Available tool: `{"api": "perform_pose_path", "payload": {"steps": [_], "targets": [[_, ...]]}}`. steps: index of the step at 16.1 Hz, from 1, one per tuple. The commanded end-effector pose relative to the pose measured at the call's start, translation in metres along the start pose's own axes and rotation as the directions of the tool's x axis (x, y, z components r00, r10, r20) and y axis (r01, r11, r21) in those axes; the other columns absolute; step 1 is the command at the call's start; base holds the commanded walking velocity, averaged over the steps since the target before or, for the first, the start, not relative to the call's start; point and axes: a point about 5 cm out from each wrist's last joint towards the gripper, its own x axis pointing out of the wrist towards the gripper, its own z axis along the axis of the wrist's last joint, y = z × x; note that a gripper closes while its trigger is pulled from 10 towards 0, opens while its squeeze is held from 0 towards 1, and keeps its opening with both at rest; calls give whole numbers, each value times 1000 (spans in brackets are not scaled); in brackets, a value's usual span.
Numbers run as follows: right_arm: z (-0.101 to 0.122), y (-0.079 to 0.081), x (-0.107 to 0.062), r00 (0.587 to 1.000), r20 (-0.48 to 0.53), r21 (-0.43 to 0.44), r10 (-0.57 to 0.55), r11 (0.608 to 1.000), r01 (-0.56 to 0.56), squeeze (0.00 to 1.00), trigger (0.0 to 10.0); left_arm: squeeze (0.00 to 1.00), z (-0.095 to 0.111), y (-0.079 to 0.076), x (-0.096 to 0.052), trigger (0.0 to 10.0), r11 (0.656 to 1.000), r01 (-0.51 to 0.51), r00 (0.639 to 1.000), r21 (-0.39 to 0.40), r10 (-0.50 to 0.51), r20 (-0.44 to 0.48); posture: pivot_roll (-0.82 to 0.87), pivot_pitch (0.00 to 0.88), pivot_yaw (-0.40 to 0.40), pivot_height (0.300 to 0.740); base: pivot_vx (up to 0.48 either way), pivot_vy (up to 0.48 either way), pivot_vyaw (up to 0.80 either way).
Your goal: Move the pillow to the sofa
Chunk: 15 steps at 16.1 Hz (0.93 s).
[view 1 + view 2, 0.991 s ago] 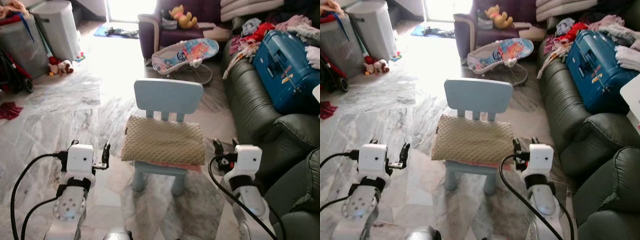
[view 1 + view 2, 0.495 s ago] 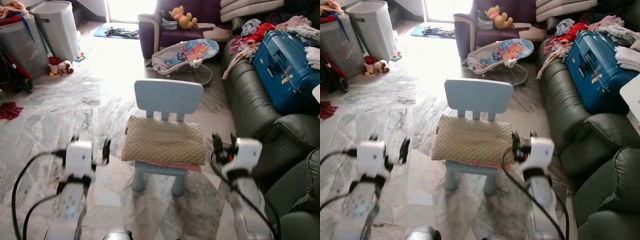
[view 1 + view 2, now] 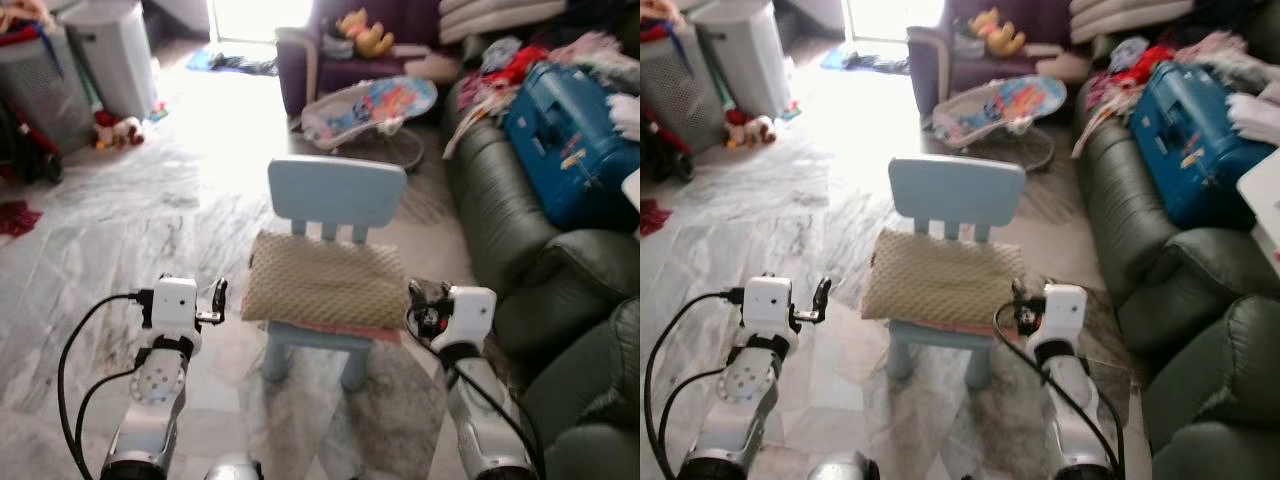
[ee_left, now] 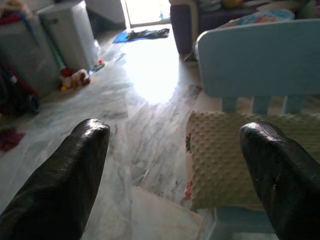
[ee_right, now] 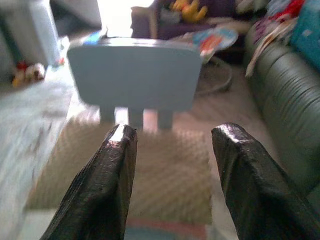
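On the chair: the pillow [image 3: 327,281], olive and dimpled, is laid flat across the seat of the small blue chair [image 3: 336,196], on top of a thin pink layer, its back edge against the slats of the chair's backrest.
Left gripper: the left gripper [image 3: 218,300] is held just off the chair's left side, level with the pillow's edge and apart from it; its fingers [image 4: 65,175] are spread wide with nothing between them.
Right gripper: the right gripper [image 3: 420,303] is held close by the chair's right front corner, its fingers [image 5: 107,185] parted and aimed along the pillow toward the backrest.
Reason for the pose: the pillow is flanked from both sides, apparently so that a wide, soft thing can be pinched at two edges.
Sofa: the dark green sofa [image 3: 520,225] is stood to the right of the chair; its far cushions are taken up by a blue suitcase [image 3: 565,135] and clothes [image 3: 500,70], so the nearer cushions look the likelier spot.
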Motion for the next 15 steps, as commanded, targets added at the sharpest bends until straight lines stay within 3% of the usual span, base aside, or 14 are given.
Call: {"api": "perform_pose_path", "payload": {"steps": [1,2,4,5,7,15], "targets": [[3,-6,3,999,16,-25,-31,999,32,0,10000,0,4,-5,4,10000,1000,-9,1000,15,9,21,20,0,-48,740,0,0,0],[9,-7,2,996,65,-62,-68,995,72,0,10000,0,15,-17,10,10000,1000,17,998,-3,-17,62,1,0,-31,740,0,0,0],[9,-5,2,994,72,-45,-77,996,80,0,10000,0,18,-23,12,10000,999,51,995,-12,-50,88,-7,0,-24,740,0,0,0],[7,0,1,995,73,-40,-67,997,70,0,10000,0,10,-28,9,10000,996,85,994,17,-86,67,-4,0,-17,740,0,0,0],[8,0,-2,995,62,-43,-83,995,85,0,10000,0,2,-13,2,10000,999,39,999,-19,-38,31,3,0,-18,740,0,0,0],[14,-9,-7,988,49,-42,-146,988,149,0,10000,0,13,-8,-4,10000,997,53,996,58,-57,74,3,0,-23,740,0,0,0]]}}
